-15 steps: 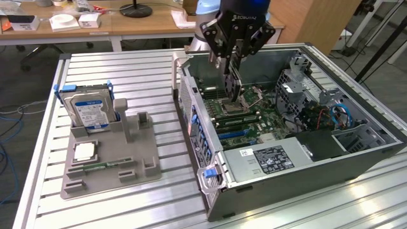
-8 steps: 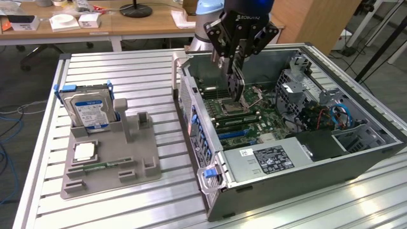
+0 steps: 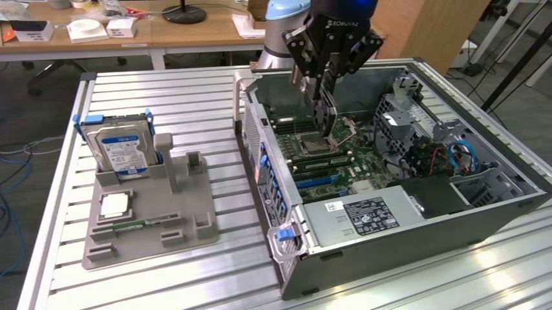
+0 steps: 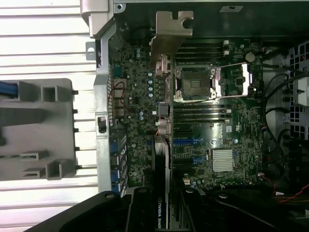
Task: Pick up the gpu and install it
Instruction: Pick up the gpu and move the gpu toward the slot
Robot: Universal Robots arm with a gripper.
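**Item: gpu (image 3: pixel 324 123), carried in the tool (image 3: pixel 321 93), over the open computer case (image 3: pixel 431 213).**
Tool: closed narrowly on the card, which stands on edge above the motherboard (image 4: pixel 231 130), just beside the processor socket (image 4: pixel 193 84) and clear of the board. The case lies on the surface (image 3: pixel 155 97) toward the edge on the exterior view's right. Hazards, as judged: the card's lower edge missing its slot and striking the socket if it is off line, and the silver bracket (image 4: pixel 171 34) snagging the case wall.

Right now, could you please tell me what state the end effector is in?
End effector: closed on the gpu, over the motherboard.
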